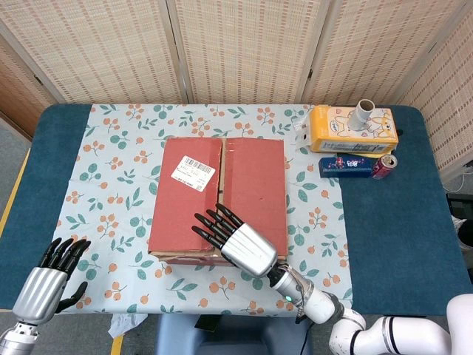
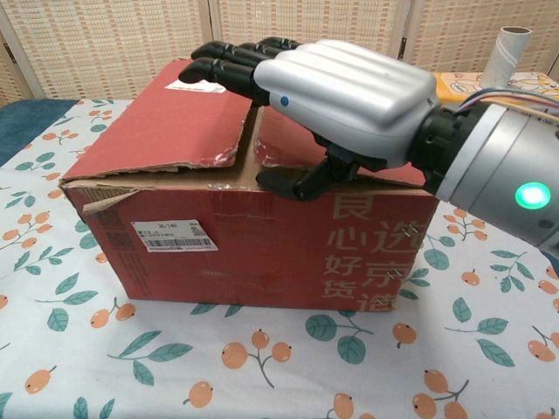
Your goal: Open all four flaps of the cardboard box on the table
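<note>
Cardboard box [image 1: 218,198] sits mid-counter, flaps shut; torn near edges by the centre seam offer a hold. Board looks light, stiff, tearable. Right hand [image 2: 336,92] hovers above, fingers apart; thumb contact uncertain. Left hand [image 1: 46,285] idle, fingers spread.

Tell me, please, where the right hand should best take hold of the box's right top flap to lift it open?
Probably at the right top flap's torn near corner beside the centre seam, from the front: that edge already sits slightly raised above the box wall. The right hand hovers there, thumb below the edge.

Matt red cardboard box [image 1: 218,198], torn-edged
</note>
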Motion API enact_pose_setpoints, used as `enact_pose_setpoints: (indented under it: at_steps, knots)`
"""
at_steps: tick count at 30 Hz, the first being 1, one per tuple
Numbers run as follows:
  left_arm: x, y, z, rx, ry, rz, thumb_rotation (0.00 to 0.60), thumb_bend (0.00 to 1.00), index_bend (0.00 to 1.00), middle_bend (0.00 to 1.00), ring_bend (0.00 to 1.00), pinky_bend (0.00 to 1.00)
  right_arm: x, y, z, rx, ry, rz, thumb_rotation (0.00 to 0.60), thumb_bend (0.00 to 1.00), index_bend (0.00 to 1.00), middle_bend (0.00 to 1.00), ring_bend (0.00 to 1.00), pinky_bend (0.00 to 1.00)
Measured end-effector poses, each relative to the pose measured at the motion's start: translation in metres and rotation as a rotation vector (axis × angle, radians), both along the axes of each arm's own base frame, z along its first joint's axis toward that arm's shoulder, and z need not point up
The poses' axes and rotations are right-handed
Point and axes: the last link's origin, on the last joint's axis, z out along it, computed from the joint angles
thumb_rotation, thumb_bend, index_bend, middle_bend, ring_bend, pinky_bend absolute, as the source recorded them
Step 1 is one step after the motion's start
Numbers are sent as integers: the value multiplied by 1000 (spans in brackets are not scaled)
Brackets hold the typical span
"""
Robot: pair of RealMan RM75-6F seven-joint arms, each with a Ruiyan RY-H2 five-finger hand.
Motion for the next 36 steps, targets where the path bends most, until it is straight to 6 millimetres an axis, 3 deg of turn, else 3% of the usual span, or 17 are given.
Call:
enact_pose_setpoints:
  at_steps: [14,23,29,32,36]
  knots:
    - [0,-4,3,6,-5,-6,600,420,72,147,96,0,9,-3,3,-51,-18,-11,600,444,0,0,0,0]
    - [-1,-2,9,41,-21,6,600,419,73,147,88,0,-1,0,36,-131,-81,-39,600,445,0,0,0,0]
    - [1,-5,11,61,-28,-12,600,420,74,113,28,0,-28,12,79,-240,-117,-82,600,445,0,0,0,0]
    - [0,-6,12,65,-32,-17,600,419,74,105,19,0,-53,22,100,-303,-137,-127,600,444,0,0,0,0]
    - [0,-6,10,60,-21,-13,600,420,74,104,18,0,-100,43,122,-357,-185,-236,600,445,0,0,0,0]
